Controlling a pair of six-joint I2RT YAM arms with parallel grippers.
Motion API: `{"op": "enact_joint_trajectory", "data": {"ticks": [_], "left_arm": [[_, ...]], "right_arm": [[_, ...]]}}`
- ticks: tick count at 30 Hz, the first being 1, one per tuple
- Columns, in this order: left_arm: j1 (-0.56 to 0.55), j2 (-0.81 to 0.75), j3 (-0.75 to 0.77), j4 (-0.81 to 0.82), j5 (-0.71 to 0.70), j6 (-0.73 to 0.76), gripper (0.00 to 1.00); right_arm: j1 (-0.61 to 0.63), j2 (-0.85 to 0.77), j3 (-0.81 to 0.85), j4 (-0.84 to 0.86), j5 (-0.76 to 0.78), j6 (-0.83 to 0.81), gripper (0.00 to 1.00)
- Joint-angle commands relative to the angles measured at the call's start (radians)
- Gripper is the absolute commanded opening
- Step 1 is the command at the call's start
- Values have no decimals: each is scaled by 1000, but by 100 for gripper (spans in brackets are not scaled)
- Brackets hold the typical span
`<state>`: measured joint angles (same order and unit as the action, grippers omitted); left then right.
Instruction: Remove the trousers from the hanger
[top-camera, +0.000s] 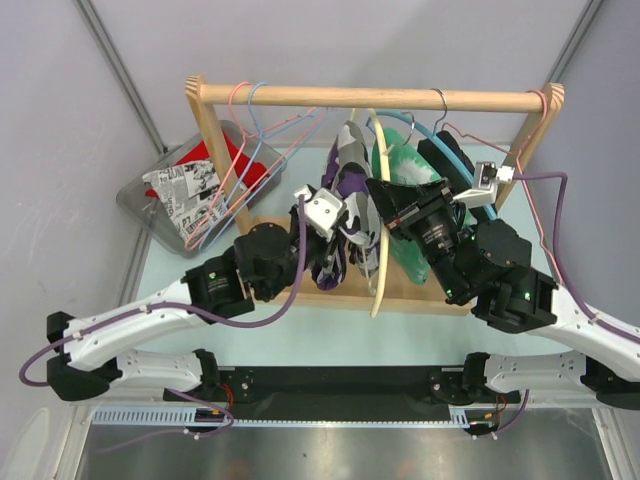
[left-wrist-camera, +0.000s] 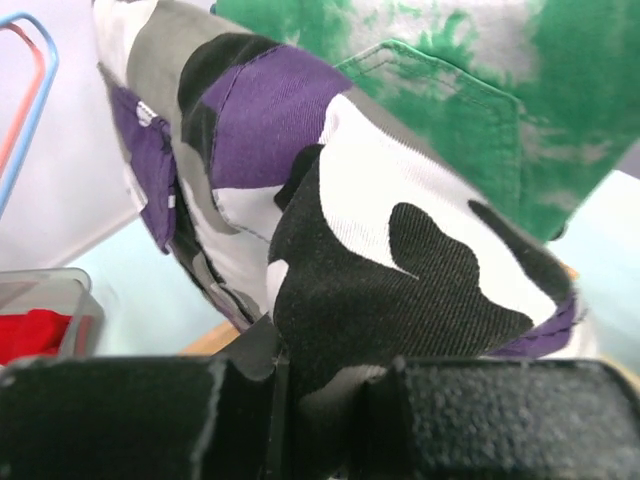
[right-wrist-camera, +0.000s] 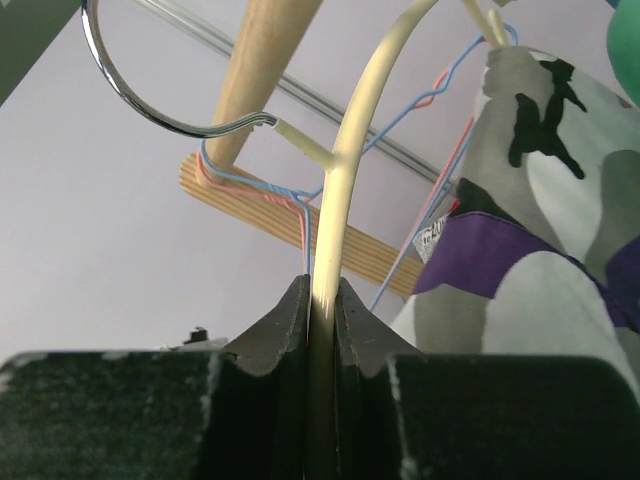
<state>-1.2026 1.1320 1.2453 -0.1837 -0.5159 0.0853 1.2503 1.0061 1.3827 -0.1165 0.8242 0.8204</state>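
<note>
Trousers (left-wrist-camera: 400, 250) are pinched by left gripper (left-wrist-camera: 330, 390), hanger (right-wrist-camera: 345, 170) by right gripper (right-wrist-camera: 322, 300). Green garment (left-wrist-camera: 480, 90) is crowded alongside. Red cloth (top-camera: 205, 152) is kept in bin (top-camera: 135, 200).

Trousers (left-wrist-camera: 400, 230): top cropped by upper edge. Bin (left-wrist-camera: 45, 300): cropped, lower left. Hanger (right-wrist-camera: 335, 200): lower length hidden inside right gripper (right-wrist-camera: 322, 288).

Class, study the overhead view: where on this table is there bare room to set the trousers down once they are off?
Bare table runs between the rack base and the arm mounts, and right of the rack toward the wall. Crowded: under the rail, among hangers and trousers; the bin already holds clothes.
</note>
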Motion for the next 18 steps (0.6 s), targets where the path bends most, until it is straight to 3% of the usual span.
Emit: {"op": "enact_joint_trajectory", "data": {"ticks": [1, 7, 13, 18], "left_arm": [[15, -123, 91, 135, 60, -79, 0], [14, -135, 128, 98, 120, -139, 0], [12, -149, 148, 53, 129, -145, 0], [14, -156, 141, -3, 116, -127, 0]], "right_arm": [[1, -52, -40, 35, 26, -18, 0], [3, -38, -36, -34, 52, -21, 0], [4, -47, 2, -100, 112, -111, 0], [1, -37, 88, -117, 73, -220, 0]]}}
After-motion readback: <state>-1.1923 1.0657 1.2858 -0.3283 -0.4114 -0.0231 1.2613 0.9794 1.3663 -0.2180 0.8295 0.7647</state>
